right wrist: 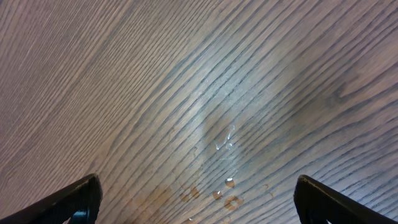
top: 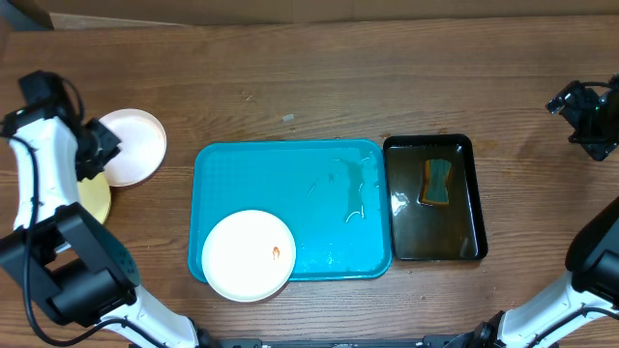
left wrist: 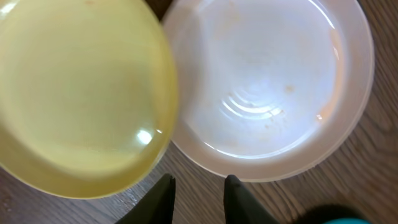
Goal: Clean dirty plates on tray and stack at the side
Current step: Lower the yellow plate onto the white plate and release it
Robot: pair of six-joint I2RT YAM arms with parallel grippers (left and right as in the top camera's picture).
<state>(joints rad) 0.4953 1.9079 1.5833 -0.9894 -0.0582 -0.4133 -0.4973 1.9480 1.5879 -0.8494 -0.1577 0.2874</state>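
One white plate (top: 249, 254) with a small orange-red smear lies in the near left corner of the turquoise tray (top: 329, 184). A second white plate (top: 135, 145) and the pale yellow-green plate (top: 96, 200) lie on the table left of the tray, their edges meeting. In the left wrist view the yellow-green plate (left wrist: 81, 93) is at the left and the white plate (left wrist: 267, 87) at the right. My left gripper (top: 100, 145) (left wrist: 198, 179) hangs over their near edges, its fingers apart and empty. My right gripper (top: 588, 121) (right wrist: 198, 186) is wide open over bare wood at the far right.
A black tray (top: 474, 193) of murky water stands right of the turquoise tray, with a sponge (top: 437, 183) in it. Water films the turquoise tray's right half. Water drops (right wrist: 227, 186) lie on the wood under my right gripper.
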